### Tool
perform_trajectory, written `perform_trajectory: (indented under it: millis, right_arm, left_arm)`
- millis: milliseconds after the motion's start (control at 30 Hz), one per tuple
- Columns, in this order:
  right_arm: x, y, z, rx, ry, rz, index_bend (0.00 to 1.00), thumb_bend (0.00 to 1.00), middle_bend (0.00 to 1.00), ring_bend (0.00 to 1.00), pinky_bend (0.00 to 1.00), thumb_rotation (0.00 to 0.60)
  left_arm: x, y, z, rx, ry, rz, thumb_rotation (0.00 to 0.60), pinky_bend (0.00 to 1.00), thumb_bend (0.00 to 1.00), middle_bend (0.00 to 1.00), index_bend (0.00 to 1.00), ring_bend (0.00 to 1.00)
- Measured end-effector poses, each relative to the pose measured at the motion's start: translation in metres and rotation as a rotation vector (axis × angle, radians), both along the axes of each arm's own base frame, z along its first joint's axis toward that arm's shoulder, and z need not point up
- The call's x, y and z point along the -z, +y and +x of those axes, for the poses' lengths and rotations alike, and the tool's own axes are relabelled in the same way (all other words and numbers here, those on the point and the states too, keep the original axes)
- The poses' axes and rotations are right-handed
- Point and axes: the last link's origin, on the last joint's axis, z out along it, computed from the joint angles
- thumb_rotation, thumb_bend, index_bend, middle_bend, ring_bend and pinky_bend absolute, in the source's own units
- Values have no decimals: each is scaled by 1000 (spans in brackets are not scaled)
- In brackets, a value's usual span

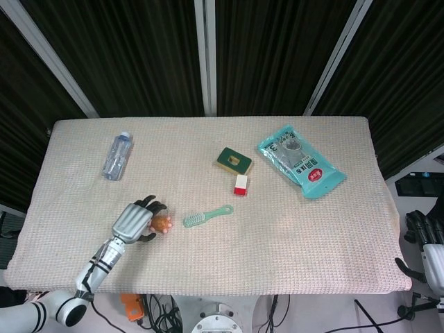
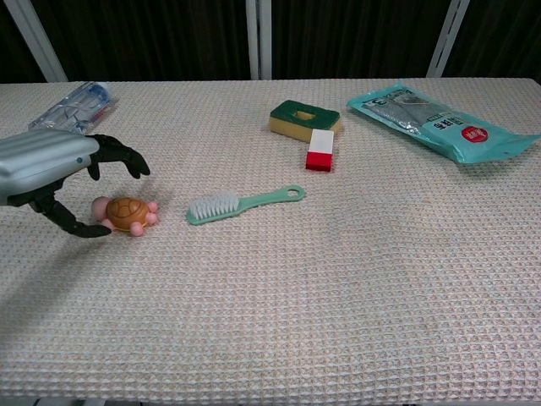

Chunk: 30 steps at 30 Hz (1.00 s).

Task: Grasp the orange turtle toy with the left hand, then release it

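Observation:
The orange turtle toy point(image 2: 128, 214) point(image 1: 161, 223), with pink head and feet, lies on the cloth at the front left. My left hand point(image 2: 59, 178) point(image 1: 135, 222) hovers just left of it with its dark fingers point(image 2: 118, 156) spread apart above and beside the turtle, holding nothing. A thumb tip point(image 2: 89, 230) lies close to the turtle's head; whether it touches I cannot tell. My right hand point(image 1: 424, 232) hangs off the table's right edge, seen only in part in the head view.
A green brush point(image 2: 243, 203) lies right of the turtle. A yellow-green sponge point(image 2: 304, 117) and a red-white block point(image 2: 320, 150) sit further back. A plastic bottle point(image 2: 68, 108) is back left and a teal packet point(image 2: 441, 122) back right.

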Motion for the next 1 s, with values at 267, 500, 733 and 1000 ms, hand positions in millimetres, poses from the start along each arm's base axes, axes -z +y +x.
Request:
perform_trajectory:
  millis: [267, 500, 733, 1000]
  right_arm:
    - [1, 0, -1, 5, 0, 4, 0, 131, 0, 0, 0, 600]
    - [1, 0, -2, 8, 0, 4, 0, 132, 0, 0, 0, 600]
    - [1, 0, -3, 14, -1, 8, 0, 131, 0, 0, 0, 600]
    - [0, 0, -4, 18, -2, 7, 0, 131, 0, 0, 0, 600]
  left_arm:
    - [2, 2, 2, -1, -1, 16, 600, 378, 210, 311, 343, 140]
    - [6, 4, 6, 5, 5, 10, 600, 378, 222, 341, 357, 140]
    - [11, 5, 5, 0, 9, -4, 600, 375, 285, 377, 398, 140]
    - [16, 9, 3, -9, 10, -3, 600, 392, 336, 525, 536, 216]
